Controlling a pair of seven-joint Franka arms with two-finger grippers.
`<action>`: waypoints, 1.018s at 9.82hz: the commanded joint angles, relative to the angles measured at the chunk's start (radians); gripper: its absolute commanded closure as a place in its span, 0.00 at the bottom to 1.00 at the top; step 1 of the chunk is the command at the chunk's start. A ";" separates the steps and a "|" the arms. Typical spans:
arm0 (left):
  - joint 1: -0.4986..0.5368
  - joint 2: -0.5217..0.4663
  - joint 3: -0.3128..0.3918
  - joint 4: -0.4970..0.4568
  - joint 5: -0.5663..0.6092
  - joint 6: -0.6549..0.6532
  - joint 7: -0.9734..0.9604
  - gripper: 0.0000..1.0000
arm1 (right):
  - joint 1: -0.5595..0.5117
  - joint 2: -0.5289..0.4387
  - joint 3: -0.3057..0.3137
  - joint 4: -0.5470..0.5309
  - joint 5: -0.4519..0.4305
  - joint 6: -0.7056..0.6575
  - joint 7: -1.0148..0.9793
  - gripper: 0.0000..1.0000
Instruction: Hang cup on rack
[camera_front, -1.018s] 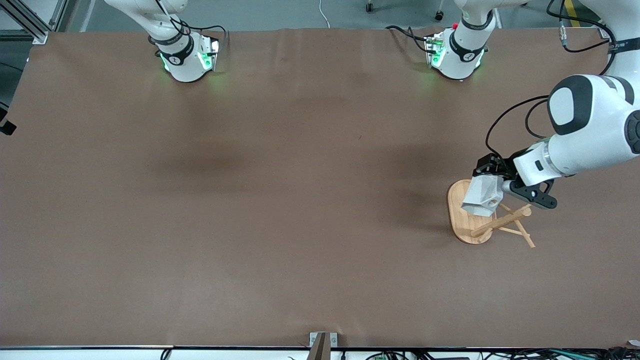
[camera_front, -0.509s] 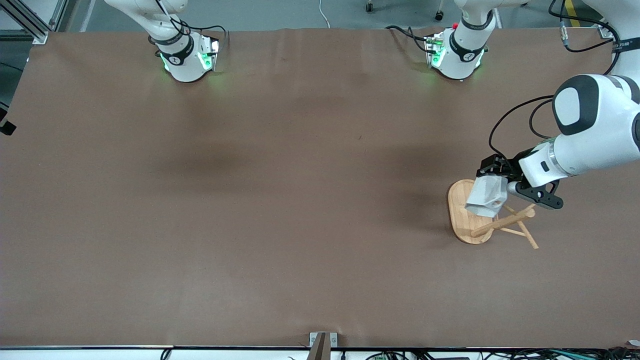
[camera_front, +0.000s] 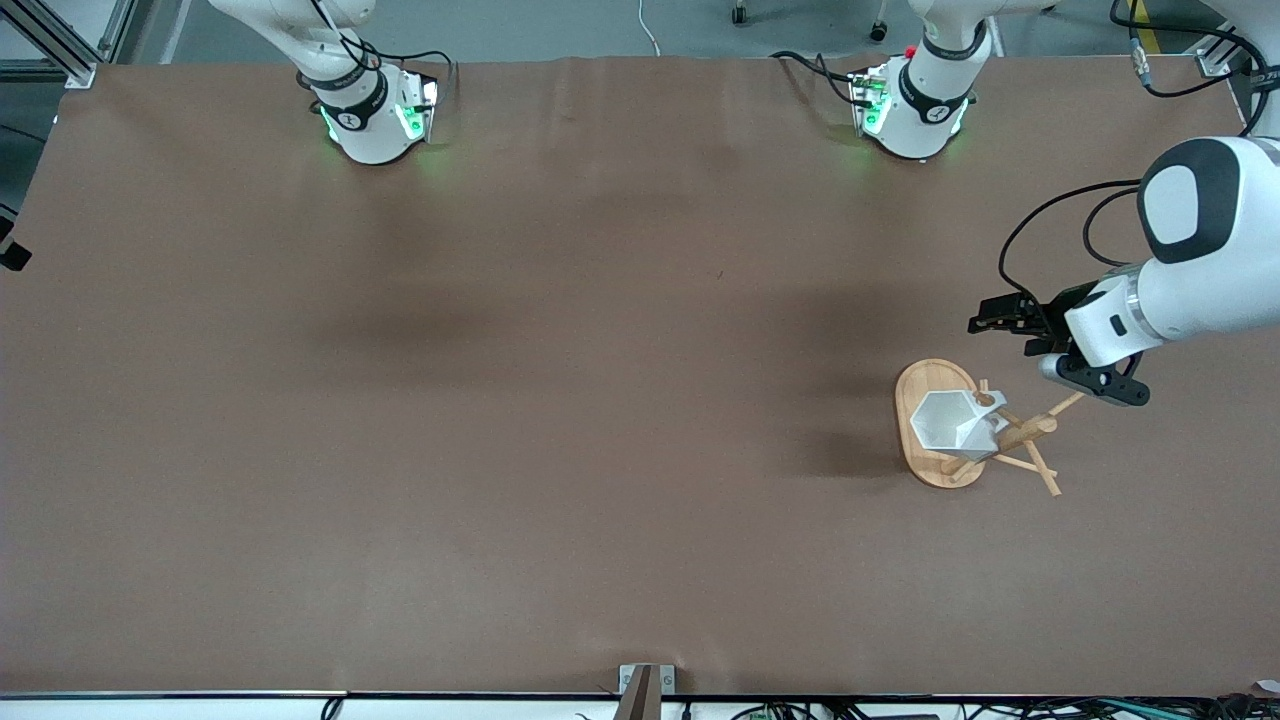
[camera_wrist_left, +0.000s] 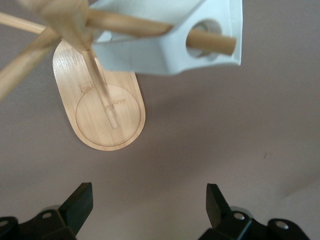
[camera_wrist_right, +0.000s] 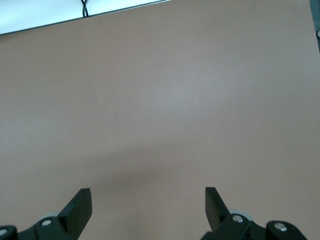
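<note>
The white faceted cup (camera_front: 950, 424) hangs on the bamboo rack (camera_front: 921, 455), free of any grip. A peg (camera_wrist_left: 212, 43) passes through the round hole in its handle, and its hexagonal mouth faces up over the oval base (camera_wrist_left: 107, 131). My left gripper (camera_front: 984, 320) is open and empty, in the air over the table just off the base's edge, apart from the cup (camera_wrist_left: 150, 50). In its wrist view the left gripper (camera_wrist_left: 149, 201) has only bare table between its fingers. My right gripper (camera_wrist_right: 148, 204) waits open over bare brown table; it does not show in the front view.
Both arm bases (camera_front: 372, 115) (camera_front: 912, 105) stand along the table edge farthest from the front camera. A small metal bracket (camera_front: 645, 685) sits at the nearest edge. The brown table top (camera_front: 560, 400) stretches wide toward the right arm's end.
The left gripper opened, let go of the cup and drew back from the rack. The cup dropped onto the peg and swung so that its mouth faces up.
</note>
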 joint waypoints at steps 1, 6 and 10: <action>-0.001 -0.026 0.037 -0.014 -0.007 -0.037 -0.001 0.00 | -0.016 0.004 0.008 0.008 -0.009 0.000 0.010 0.00; -0.023 -0.106 0.096 0.043 -0.036 -0.030 -0.159 0.00 | -0.016 0.005 0.008 0.008 -0.007 0.003 0.010 0.00; -0.049 -0.233 -0.040 0.072 0.184 -0.048 -0.426 0.00 | -0.020 0.005 0.008 0.008 -0.007 0.003 0.010 0.00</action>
